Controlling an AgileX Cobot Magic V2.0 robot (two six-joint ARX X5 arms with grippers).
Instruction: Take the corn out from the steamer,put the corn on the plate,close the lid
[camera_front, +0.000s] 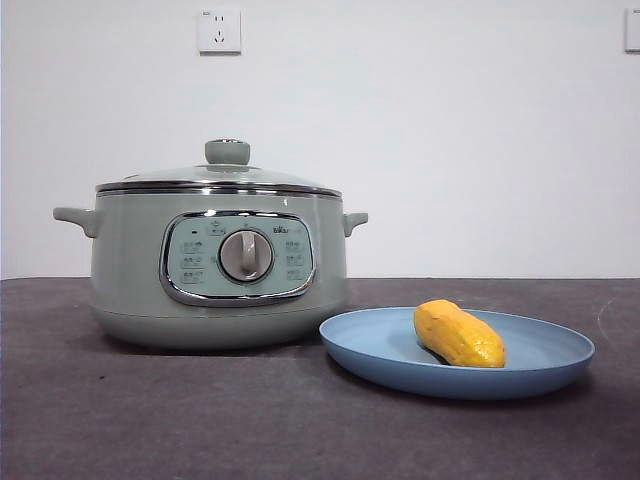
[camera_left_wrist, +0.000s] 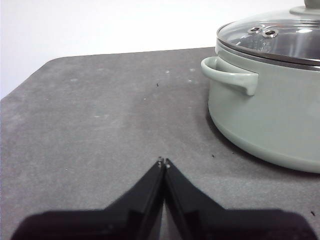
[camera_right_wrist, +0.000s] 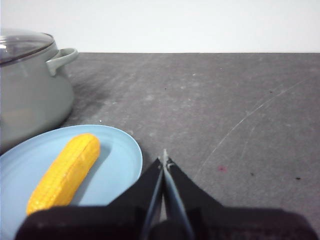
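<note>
Both grippers sit low at the table with their jaws pressed together on nothing: the left gripper (camera_left_wrist: 163, 162) rests on bare mat beside the steamer (camera_front: 215, 265), and the right gripper (camera_right_wrist: 164, 159) rests just off the rim of the plate (camera_front: 545, 345). Going left to right in the front view, the steamer stands with the lid (camera_front: 220, 178) seated level on its chrome rim, knob up. To its right the corn (camera_front: 458, 333) lies on its side inside the plate.

By my judgement the task looks complete, so the step in hand is simply to keep both arms clear and bump nothing.

Neither arm shows in the front view. The steamer's inside cannot be read through the glass, and the panel's small markings are too fine to make out.
</note>
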